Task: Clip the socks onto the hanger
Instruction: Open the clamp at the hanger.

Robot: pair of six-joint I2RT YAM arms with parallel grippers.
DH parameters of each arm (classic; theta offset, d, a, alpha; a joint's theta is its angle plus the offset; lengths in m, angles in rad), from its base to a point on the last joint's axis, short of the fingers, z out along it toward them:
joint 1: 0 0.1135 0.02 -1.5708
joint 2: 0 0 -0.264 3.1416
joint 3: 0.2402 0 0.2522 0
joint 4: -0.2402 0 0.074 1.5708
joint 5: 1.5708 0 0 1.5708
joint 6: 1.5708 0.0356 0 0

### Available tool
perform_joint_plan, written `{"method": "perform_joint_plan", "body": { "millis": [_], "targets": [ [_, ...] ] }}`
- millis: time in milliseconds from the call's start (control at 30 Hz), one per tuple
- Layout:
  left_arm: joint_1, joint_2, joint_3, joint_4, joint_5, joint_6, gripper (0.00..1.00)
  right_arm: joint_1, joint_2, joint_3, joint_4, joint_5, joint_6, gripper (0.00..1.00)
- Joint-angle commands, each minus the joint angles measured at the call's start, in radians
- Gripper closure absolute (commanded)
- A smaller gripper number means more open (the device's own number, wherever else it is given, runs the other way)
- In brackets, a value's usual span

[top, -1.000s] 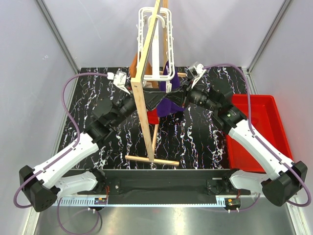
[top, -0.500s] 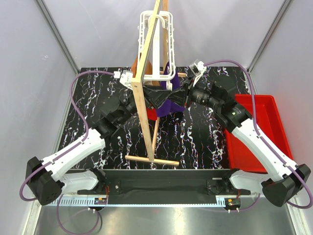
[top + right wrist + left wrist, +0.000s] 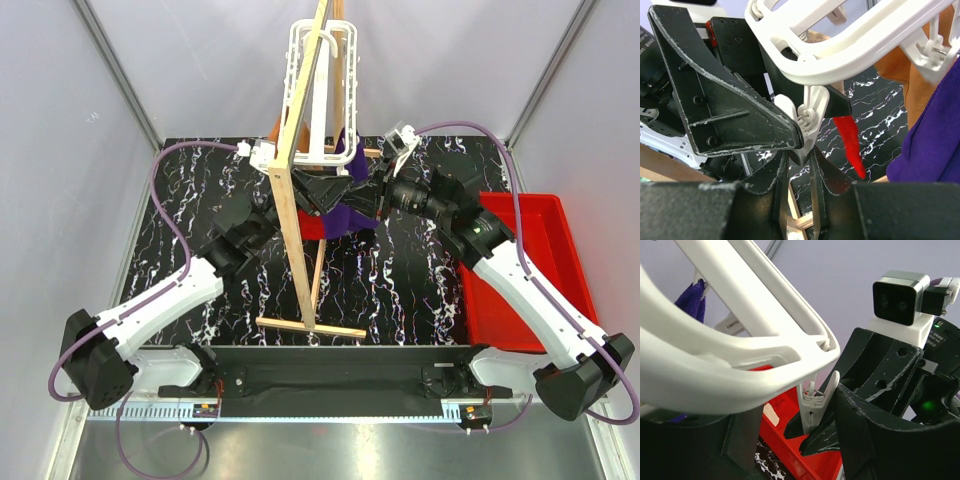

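The white hanger [image 3: 318, 90] hangs from the wooden stand [image 3: 290, 200]. One of its clips [image 3: 815, 400] dangles from the near corner with its jaws closed. My left gripper [image 3: 312, 188] is open, its fingers [image 3: 870, 440] on either side of the clip's upper handles [image 3: 810, 112]. My right gripper [image 3: 802, 165] has its fingers [image 3: 825, 175] almost together on the clip's lower tip. A red sock [image 3: 850, 140] hangs just beside the clip, with its top hidden behind a black finger. It also shows in the top view [image 3: 312, 230]. A beige cuff shows behind the hanger's corner.
A purple cloth [image 3: 345, 215] and a brown cloth [image 3: 920, 85] hang from other clips. A red tray [image 3: 525, 270] sits at the right of the marbled table [image 3: 200, 190]. The stand's foot bar [image 3: 310, 327] lies in front.
My left arm has swung in to the right and its gripper has come up to the clip. My right arm shifted slightly to the right, then stayed almost still.
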Motion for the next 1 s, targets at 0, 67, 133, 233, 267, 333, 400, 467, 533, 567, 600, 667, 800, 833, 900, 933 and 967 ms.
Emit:
{"method": "perform_joint_plan", "body": {
  "millis": [0,67,133,233,267,333,400,467,533,567,600,667,800,833,900,933,967],
  "targets": [
    [-0.005,-0.002,0.041,0.087,-0.031,-0.005,0.42,-0.003,-0.003,0.040,-0.006,-0.036,-0.011,1.00],
    [-0.005,-0.005,0.040,0.104,-0.035,-0.008,0.43,-0.003,-0.001,0.039,-0.006,-0.038,-0.013,1.00],
    [-0.003,-0.007,0.039,0.115,-0.039,-0.015,0.42,-0.003,0.000,0.037,-0.004,-0.038,-0.011,1.00],
    [-0.003,-0.011,0.024,0.147,-0.054,-0.032,0.40,-0.002,-0.001,0.037,-0.006,-0.039,-0.011,1.00],
    [-0.003,-0.013,0.021,0.152,-0.058,-0.038,0.39,-0.002,-0.001,0.037,-0.007,-0.039,-0.011,1.00],
    [-0.003,-0.013,0.023,0.153,-0.062,-0.040,0.40,-0.002,0.000,0.039,-0.009,-0.039,-0.011,1.00],
    [-0.005,-0.010,0.021,0.153,-0.068,-0.043,0.41,-0.002,-0.001,0.039,-0.009,-0.041,-0.011,1.00],
    [-0.005,-0.008,0.021,0.153,-0.068,-0.045,0.46,-0.002,-0.001,0.039,-0.009,-0.042,-0.010,1.00],
    [-0.003,-0.004,0.027,0.144,-0.062,-0.043,0.50,-0.002,0.000,0.037,-0.009,-0.042,-0.011,1.00],
    [-0.005,-0.002,0.032,0.141,-0.058,-0.045,0.50,-0.002,-0.001,0.037,-0.007,-0.044,-0.010,1.00],
    [-0.005,0.001,0.030,0.140,-0.056,-0.048,0.51,-0.002,-0.001,0.037,-0.009,-0.042,-0.010,1.00],
    [-0.003,0.002,0.029,0.146,-0.053,-0.051,0.52,-0.002,0.000,0.037,-0.009,-0.042,-0.008,1.00],
    [-0.005,0.010,0.038,0.156,-0.033,-0.052,0.69,-0.003,0.000,0.039,-0.010,-0.044,-0.007,1.00],
    [-0.005,0.015,0.039,0.156,-0.028,-0.054,0.76,-0.003,0.002,0.039,-0.010,-0.042,-0.007,1.00],
    [-0.003,0.016,0.055,0.134,-0.021,-0.051,1.00,-0.002,0.005,0.042,-0.021,-0.035,-0.004,0.98],
    [-0.003,0.018,0.056,0.129,-0.025,-0.052,1.00,-0.003,0.005,0.045,-0.026,-0.032,-0.002,0.89],
    [-0.005,0.015,0.053,0.132,-0.030,-0.060,1.00,-0.003,0.008,0.057,-0.052,-0.015,-0.001,0.80]
  ]
}}
